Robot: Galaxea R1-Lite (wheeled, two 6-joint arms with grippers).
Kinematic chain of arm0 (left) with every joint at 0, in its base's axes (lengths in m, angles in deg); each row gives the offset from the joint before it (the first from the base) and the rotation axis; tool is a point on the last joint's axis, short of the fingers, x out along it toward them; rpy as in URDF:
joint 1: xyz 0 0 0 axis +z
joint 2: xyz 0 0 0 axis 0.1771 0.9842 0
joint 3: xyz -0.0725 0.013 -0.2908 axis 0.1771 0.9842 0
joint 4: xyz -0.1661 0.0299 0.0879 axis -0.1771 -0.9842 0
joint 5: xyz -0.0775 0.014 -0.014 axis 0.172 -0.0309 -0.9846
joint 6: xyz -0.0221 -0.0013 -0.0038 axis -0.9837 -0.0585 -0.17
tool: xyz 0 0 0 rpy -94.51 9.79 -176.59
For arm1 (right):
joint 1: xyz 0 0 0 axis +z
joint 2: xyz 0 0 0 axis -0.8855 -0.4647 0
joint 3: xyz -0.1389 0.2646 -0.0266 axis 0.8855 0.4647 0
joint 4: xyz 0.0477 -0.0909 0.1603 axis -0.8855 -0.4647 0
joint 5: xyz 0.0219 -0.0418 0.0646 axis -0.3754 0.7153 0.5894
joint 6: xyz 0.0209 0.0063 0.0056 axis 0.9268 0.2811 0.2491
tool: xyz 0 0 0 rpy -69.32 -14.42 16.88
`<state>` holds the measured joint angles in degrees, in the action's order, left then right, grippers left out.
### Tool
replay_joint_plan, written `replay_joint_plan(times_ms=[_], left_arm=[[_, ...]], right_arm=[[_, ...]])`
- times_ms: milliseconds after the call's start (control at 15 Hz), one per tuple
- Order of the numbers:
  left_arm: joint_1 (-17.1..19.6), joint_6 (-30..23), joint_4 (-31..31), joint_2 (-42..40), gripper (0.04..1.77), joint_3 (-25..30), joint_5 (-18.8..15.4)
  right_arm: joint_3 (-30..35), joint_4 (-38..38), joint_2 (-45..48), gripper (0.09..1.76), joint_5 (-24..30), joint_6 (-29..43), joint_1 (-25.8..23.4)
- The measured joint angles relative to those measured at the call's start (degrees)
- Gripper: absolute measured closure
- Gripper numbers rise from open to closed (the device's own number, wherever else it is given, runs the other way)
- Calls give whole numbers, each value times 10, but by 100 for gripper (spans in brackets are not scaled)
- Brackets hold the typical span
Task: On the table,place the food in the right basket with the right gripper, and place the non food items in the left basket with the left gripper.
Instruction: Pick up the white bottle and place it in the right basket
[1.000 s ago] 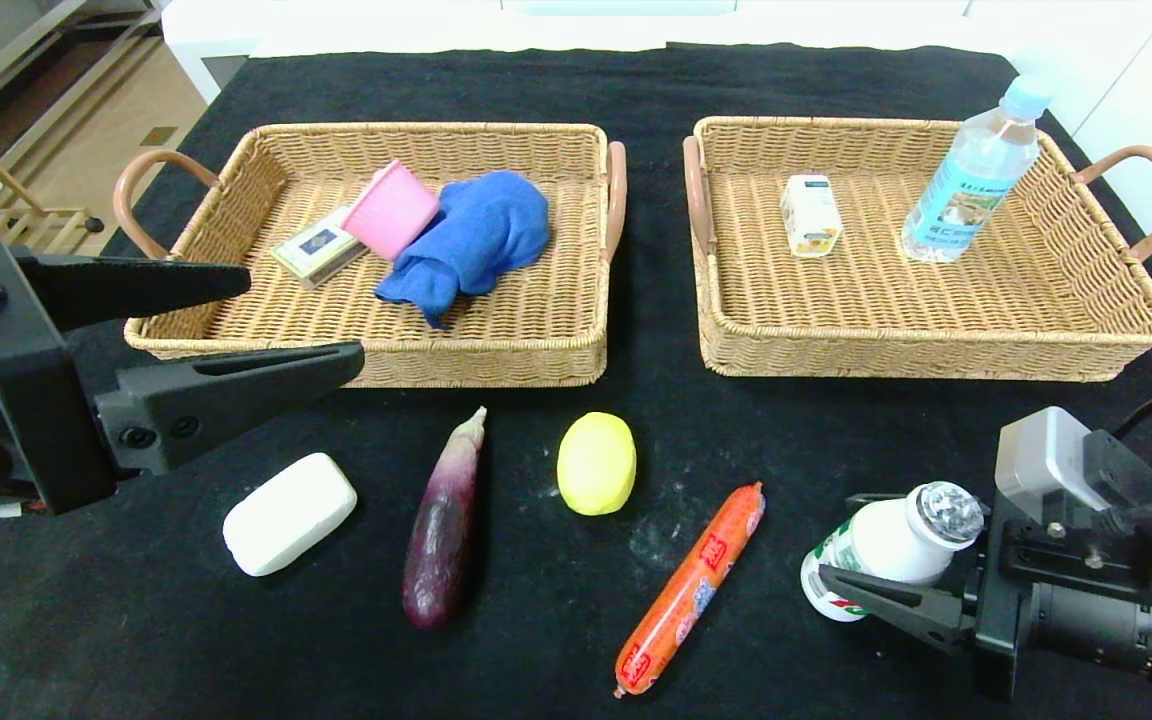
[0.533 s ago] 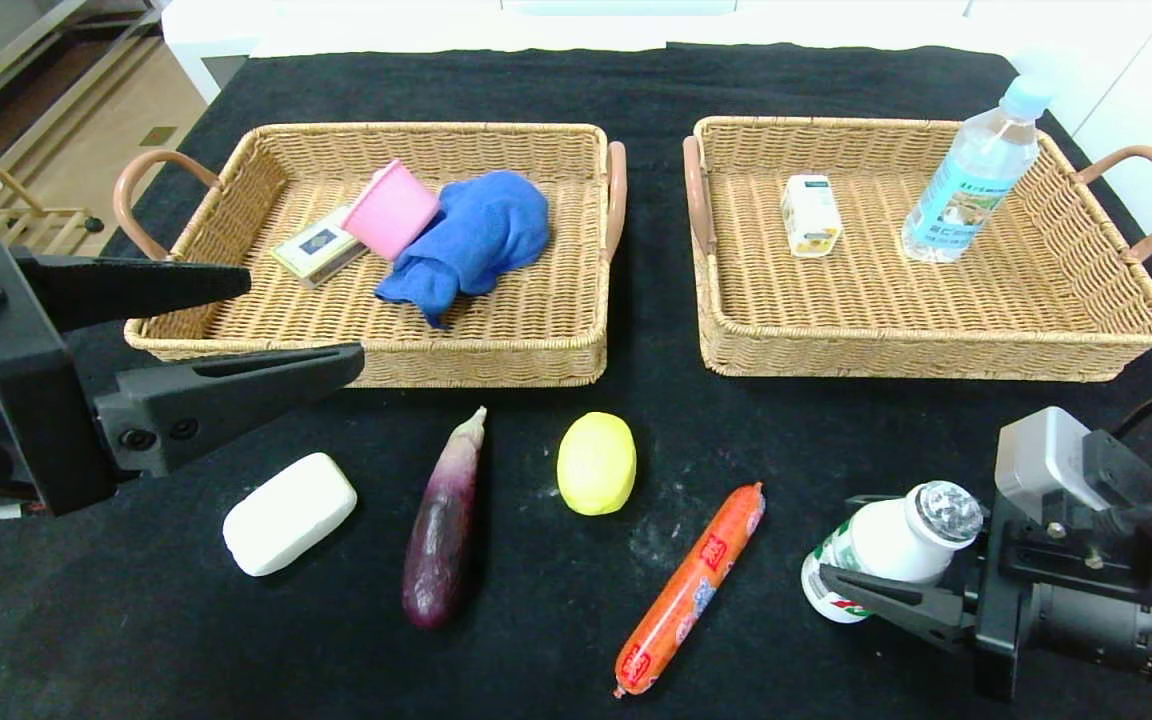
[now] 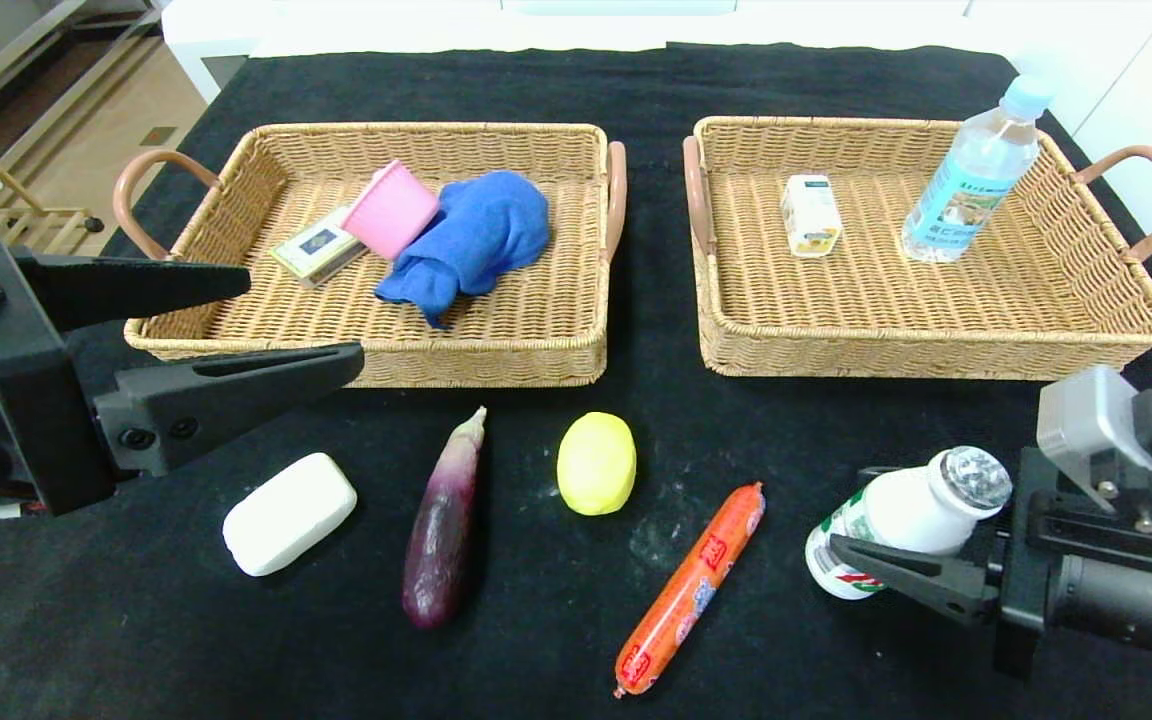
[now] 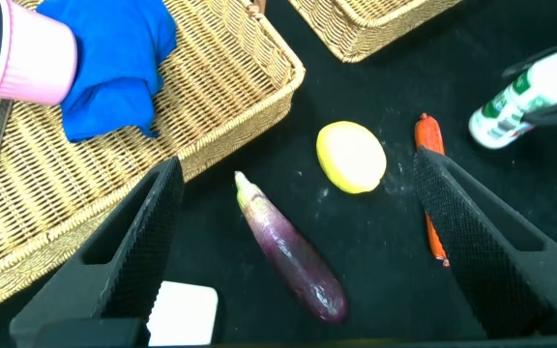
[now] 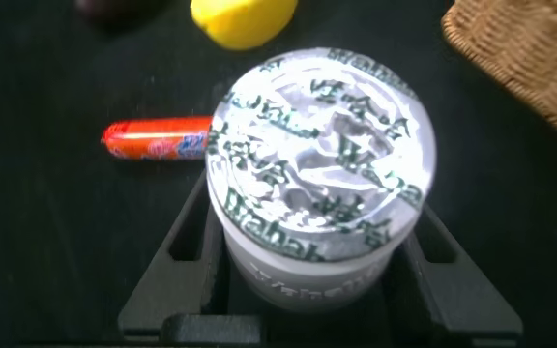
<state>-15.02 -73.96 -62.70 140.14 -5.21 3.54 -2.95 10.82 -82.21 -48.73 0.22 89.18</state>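
My right gripper (image 3: pixel 848 510) is shut on the white drink bottle (image 3: pixel 901 520), held tilted just above the black table (image 3: pixel 936 420) at the front right. From the right wrist, the foil cap (image 5: pixel 322 184) fills the view between the fingers (image 5: pixel 177 256). A purple aubergine (image 3: pixel 444 520), a yellow fruit (image 3: pixel 596 463) and an orange sausage (image 3: pixel 691 588) lie in front of the baskets. The white carton (image 3: pixel 811 215) lies in the right basket (image 3: pixel 936 355). The white bar (image 3: pixel 289 513) lies front left. My left gripper (image 3: pixel 304 318) hovers open above it, before the left basket (image 3: pixel 496 365).
The left basket holds a blue cloth (image 3: pixel 471 240), a pink cup (image 3: pixel 391 210) and a small box (image 3: pixel 316 245). A clear water bottle (image 3: pixel 976 170) stands in the right basket's far right corner. Brown loop handles (image 3: pixel 1151 190) stick out at the baskets' ends.
My right gripper has risen and shifted a little right and towards the baskets, carrying the drink bottle. The left arm and everything else have stayed put.
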Motion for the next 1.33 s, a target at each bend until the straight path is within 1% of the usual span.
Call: replay_joint_plan(times_ms=[267, 467, 533, 800, 933, 1133, 1333], left_arm=[[0, 0, 0, -1, 9, 0, 0], [0, 0, 0, -2, 9, 0, 0], [0, 0, 0, -2, 9, 0, 0], [0, 0, 0, -6, 9, 0, 0], [0, 0, 0, -7, 9, 0, 0], [0, 0, 0, -7, 9, 0, 0], [0, 0, 0, -7, 9, 0, 0]], right_arm=[[-63, -84, 22, 94, -13, 4, -1], [-115, -106, 30, 94, -46, 8, -10], [-132, -109, 30, 94, -49, 12, -18], [-203, -167, 31, 94, -51, 35, -56], [-228, -173, 28, 94, -54, 50, -79], [-256, -174, 19, 94, -84, 76, -106], [-280, -173, 2, 94, -93, 98, -138]])
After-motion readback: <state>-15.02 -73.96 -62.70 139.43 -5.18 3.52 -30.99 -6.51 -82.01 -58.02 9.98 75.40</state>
